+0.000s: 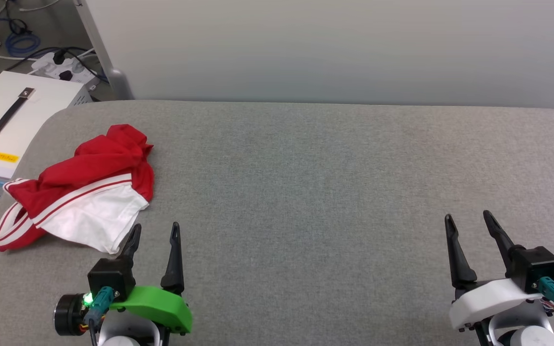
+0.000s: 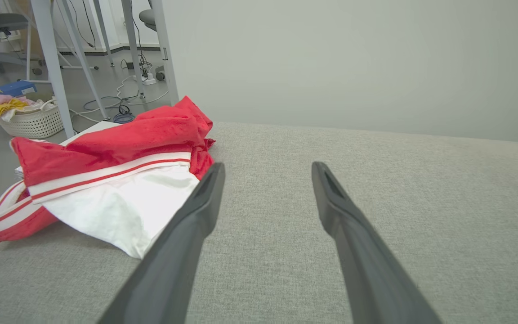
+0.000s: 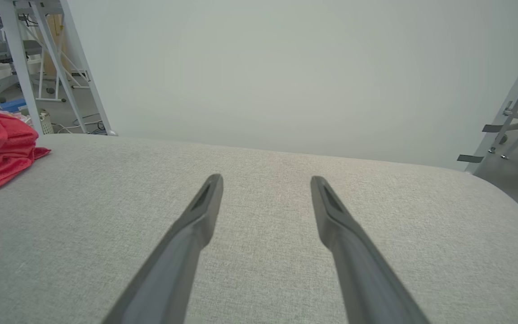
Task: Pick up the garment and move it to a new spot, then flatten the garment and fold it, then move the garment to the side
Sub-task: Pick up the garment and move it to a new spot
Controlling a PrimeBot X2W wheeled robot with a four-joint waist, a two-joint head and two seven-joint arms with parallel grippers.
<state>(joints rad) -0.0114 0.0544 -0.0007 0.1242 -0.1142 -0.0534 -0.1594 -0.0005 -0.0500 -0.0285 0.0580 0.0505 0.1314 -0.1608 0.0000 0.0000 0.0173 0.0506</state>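
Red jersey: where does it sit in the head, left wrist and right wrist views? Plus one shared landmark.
Head view: jersey at left, crumpled on the left end of the table, just beyond the left tool.
Left wrist view: jersey in the left half, at mid height.
Right wrist view: jersey at the left edge, cut off.
Shared landmark: slanted grey frame leg behind the jersey.
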